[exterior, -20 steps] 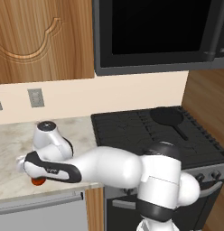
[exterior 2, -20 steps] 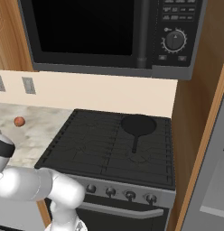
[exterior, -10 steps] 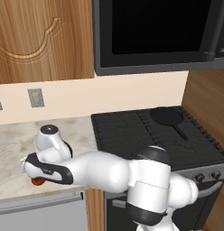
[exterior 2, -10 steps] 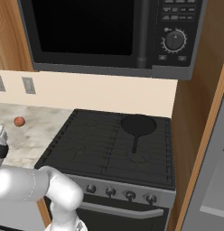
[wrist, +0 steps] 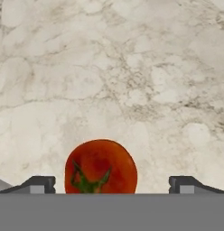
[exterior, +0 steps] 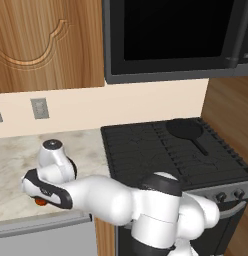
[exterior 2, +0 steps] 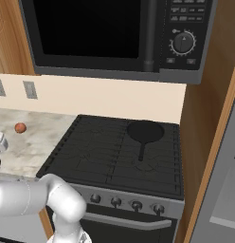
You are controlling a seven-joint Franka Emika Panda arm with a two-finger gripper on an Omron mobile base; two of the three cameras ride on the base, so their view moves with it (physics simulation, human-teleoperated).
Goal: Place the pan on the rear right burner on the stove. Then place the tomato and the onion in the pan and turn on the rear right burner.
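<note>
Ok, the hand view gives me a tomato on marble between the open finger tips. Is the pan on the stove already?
Observer: Yes. The pan sits on the rear right burner of the stove, with its handle pointing toward the front.
Operator: Anything in it?
Observer: No, it looks empty from both base views.
Operator: And where is the onion?
Observer: What looks like the onion lies on the counter, left of the stove and nearer the wall.
</note>
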